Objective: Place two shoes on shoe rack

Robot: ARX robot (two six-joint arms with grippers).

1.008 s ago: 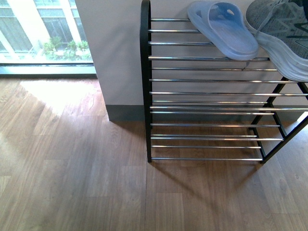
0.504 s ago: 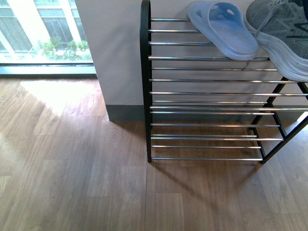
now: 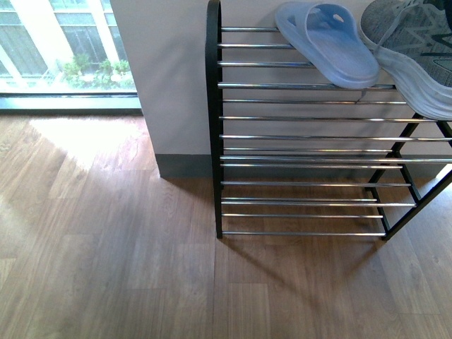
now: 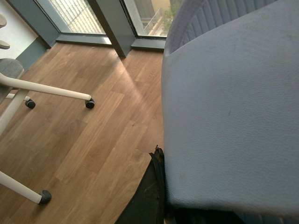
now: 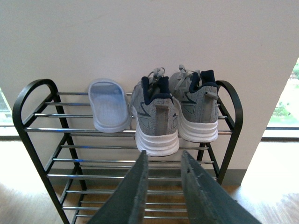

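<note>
The shoe rack (image 3: 311,135) has a black frame and chrome bars and stands against the wall. On its top tier lies a pale blue slide (image 3: 326,44) with a grey sneaker (image 3: 417,53) beside it. The right wrist view shows the rack (image 5: 37,129) carrying that slide (image 5: 109,105) and both grey sneakers (image 5: 156,116) (image 5: 196,107), heels outward. My right gripper (image 5: 164,154) hangs open in front of the rack, nothing between its fingers. My left gripper (image 4: 161,163) is shut on a second pale blue slide (image 4: 229,116), which fills most of the left wrist view. Only one dark finger (image 4: 148,196) shows.
Wood floor (image 3: 106,247) spreads in front of and left of the rack. A white wall corner (image 3: 162,70) and a floor-level window (image 3: 63,49) lie to the left. White chair legs with castors (image 4: 46,88) stand on the floor in the left wrist view.
</note>
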